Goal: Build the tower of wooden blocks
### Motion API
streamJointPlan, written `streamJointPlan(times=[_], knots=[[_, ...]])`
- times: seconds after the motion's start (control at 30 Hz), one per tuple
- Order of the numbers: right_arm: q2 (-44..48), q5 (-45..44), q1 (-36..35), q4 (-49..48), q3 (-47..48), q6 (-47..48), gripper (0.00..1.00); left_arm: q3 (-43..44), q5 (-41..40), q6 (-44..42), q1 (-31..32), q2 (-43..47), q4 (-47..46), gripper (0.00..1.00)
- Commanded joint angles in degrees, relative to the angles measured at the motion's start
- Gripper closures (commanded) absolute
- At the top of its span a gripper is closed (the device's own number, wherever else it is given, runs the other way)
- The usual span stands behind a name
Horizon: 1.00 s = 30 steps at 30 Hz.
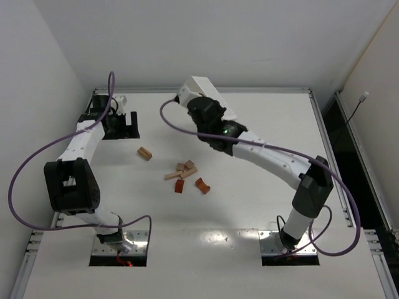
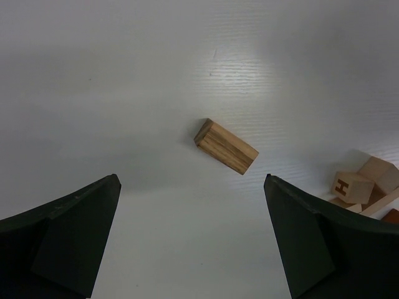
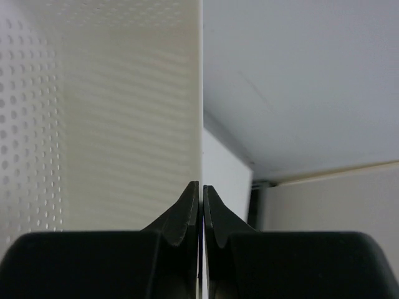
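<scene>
The wooden blocks lie loose on the white table. A pale tan bar point(image 1: 145, 153) lies apart on the left; it also shows in the left wrist view point(image 2: 225, 146). A cluster of tan blocks point(image 1: 184, 169) lies mid-table, with a reddish-brown block point(image 1: 179, 186) and a reddish-brown arch point(image 1: 202, 185) just in front. A lettered tan cube point(image 2: 353, 186) shows at the left wrist view's right edge. My left gripper point(image 1: 120, 124) point(image 2: 190, 180) is open and empty, left of the bar. My right gripper point(image 1: 201, 104) point(image 3: 201, 187) is shut on the edge of a white perforated tray point(image 1: 209, 93) point(image 3: 100, 124), held up at the back.
The table's metal rim point(image 1: 249, 90) runs along the back, and white walls close in behind and at the left. A purple cable point(image 1: 25, 168) loops off the left arm. Each arm's base plate point(image 1: 118, 246) sits at the near edge.
</scene>
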<state>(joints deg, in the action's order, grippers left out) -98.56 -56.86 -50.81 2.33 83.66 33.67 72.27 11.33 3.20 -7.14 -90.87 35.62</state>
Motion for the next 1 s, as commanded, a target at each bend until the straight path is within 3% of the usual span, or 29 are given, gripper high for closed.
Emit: streamJointPlan(times=[0.0, 0.17, 0.37, 0.63, 0.97], knots=[[0.65, 17.44, 5.96, 34.3, 9.76, -27.07, 1.0, 2.44, 0.44, -0.83, 0.98, 1.75, 0.16, 0.0], [-0.05, 41.14, 19.31, 42.58, 12.14, -32.0, 1.0, 2.44, -0.52, -1.35, 3.44, 1.22, 0.16, 0.0], [-7.15, 59.56, 45.93, 43.29, 16.88, -34.73, 1.0, 3.05, 1.14, -0.57, 4.06, 1.22, -0.37, 0.0], [-16.12, 67.65, 60.89, 34.24, 20.57, -33.67, 1.0, 13.23, 1.67, -5.57, 4.59, -5.01, 5.16, 0.0], [-30.98, 70.58, 69.26, 33.71, 35.87, -28.05, 1.0, 18.25, -0.08, -4.17, 5.11, -9.67, 5.25, 0.0]])
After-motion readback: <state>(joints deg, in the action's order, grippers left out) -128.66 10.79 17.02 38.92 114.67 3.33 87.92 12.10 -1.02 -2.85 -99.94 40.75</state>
